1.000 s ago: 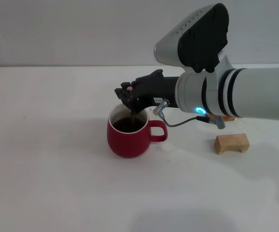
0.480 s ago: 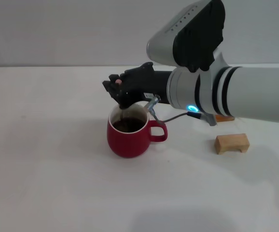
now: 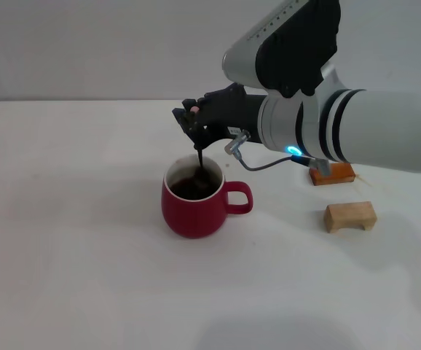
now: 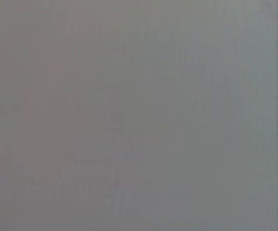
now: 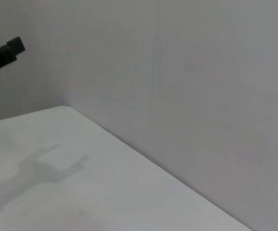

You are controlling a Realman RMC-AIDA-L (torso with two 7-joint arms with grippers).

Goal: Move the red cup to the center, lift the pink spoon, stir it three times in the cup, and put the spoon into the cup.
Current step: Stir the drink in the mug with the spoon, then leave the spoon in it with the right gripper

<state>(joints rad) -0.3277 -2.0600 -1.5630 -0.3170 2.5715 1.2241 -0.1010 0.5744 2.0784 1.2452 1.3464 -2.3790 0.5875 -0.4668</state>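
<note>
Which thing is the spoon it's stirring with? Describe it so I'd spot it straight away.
Start at the red cup in the middle of the white table. Straight above it, the right gripper pinches a thin stick that hangs down into the cup: that is the pink spoon. Unlike the two wooden blocks lying farther right, it is slim, upright and held.

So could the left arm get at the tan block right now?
Probably not as things stand. The left arm is out of the head view, and its wrist camera shows only a blank surface. The tan block lies on the robot's right, beyond the red cup and under the right arm, whose gripper holds the spoon.
</note>
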